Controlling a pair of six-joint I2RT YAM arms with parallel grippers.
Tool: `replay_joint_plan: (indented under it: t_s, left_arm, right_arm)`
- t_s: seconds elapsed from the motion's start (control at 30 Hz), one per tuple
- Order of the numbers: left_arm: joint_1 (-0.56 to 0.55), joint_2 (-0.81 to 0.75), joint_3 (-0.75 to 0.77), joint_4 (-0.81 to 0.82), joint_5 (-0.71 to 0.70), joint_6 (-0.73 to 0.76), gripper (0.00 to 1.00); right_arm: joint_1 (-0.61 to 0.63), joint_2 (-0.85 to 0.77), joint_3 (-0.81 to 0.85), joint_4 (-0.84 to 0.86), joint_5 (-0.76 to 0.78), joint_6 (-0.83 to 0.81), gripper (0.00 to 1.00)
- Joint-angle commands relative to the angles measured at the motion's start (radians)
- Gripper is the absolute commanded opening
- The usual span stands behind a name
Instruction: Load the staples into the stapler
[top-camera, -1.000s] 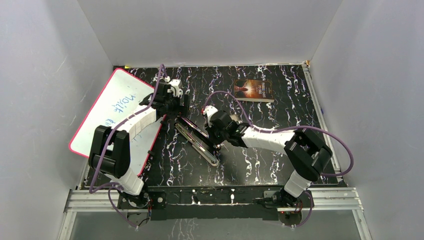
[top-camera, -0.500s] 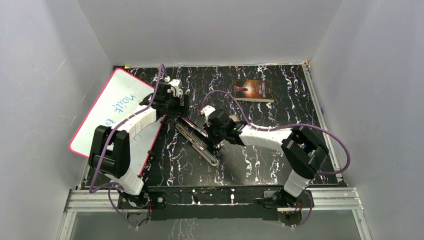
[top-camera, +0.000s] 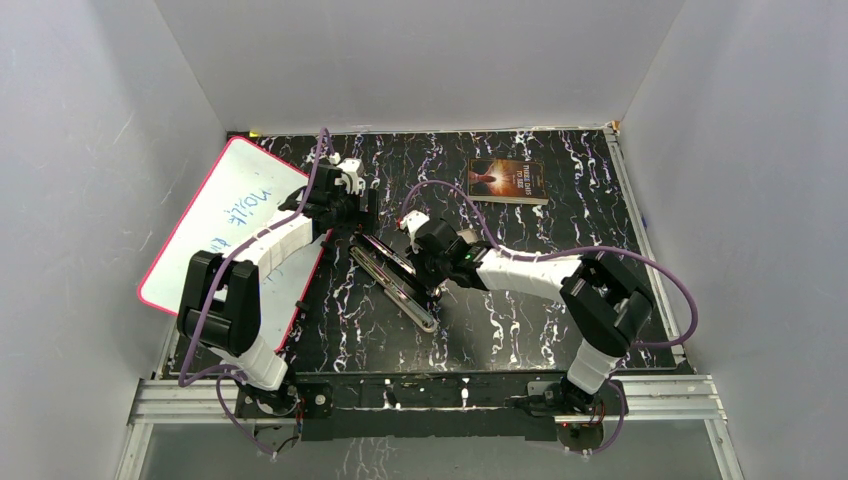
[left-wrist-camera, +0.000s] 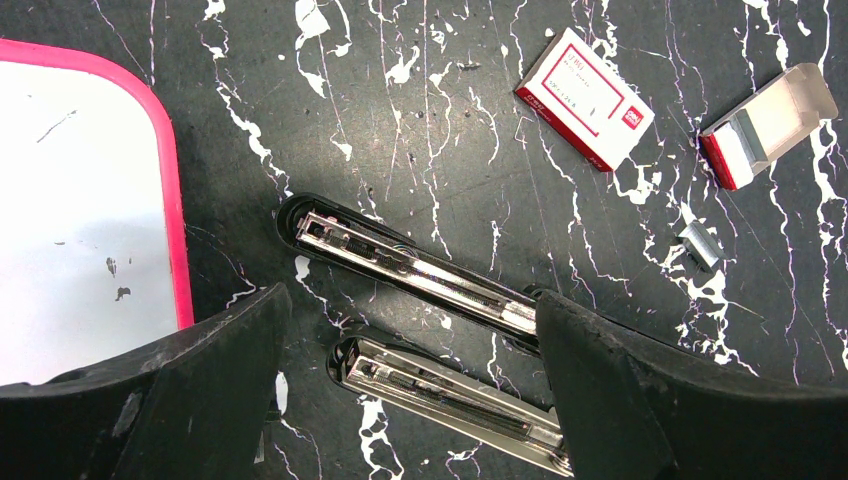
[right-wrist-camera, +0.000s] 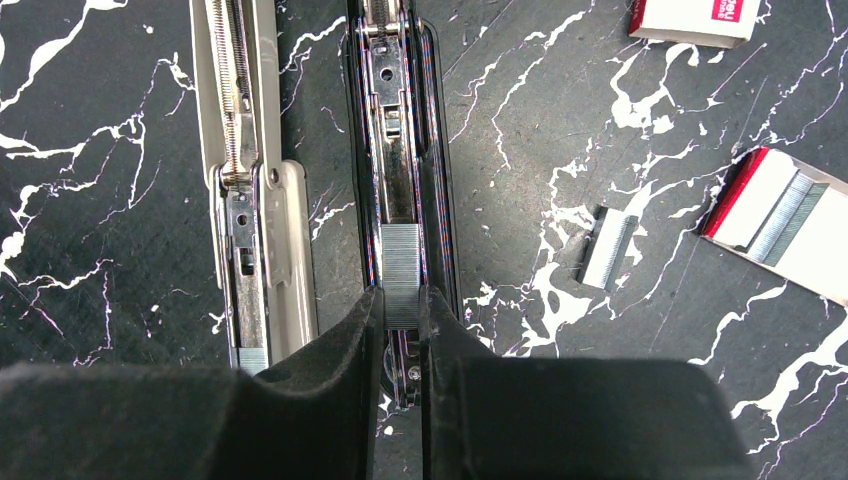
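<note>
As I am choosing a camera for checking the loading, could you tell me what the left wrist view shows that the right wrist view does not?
Only the left wrist view shows the whiteboard and the open left gripper. Only the right wrist view shows the right gripper pinching a staple strip along the magazine. Both show the opened stapler, a loose strip, the closed staple box and the open staple box.

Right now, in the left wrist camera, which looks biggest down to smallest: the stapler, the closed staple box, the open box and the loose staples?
1. stapler, opened flat, clearly largest.
2. closed staple box and open staple box: too alike to rank.
3. loose staple strip, smallest.
</note>
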Motion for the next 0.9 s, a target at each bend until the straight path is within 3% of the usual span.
replay_joint_plan:
  t_s: [0.0,0.87]
  left_arm:
    - [0.004,0.003,0.031,-0.016,0.009,0.005,0.91]
    - [0.003,-0.001,0.032,-0.019,0.004,0.007,0.91]
  right_arm:
    - [-0.003,0.032,0.031,-0.047,0.029,-0.02,0.0]
    - [0.005,0.068,0.111,-0.175,0.024,-0.093,0.0]
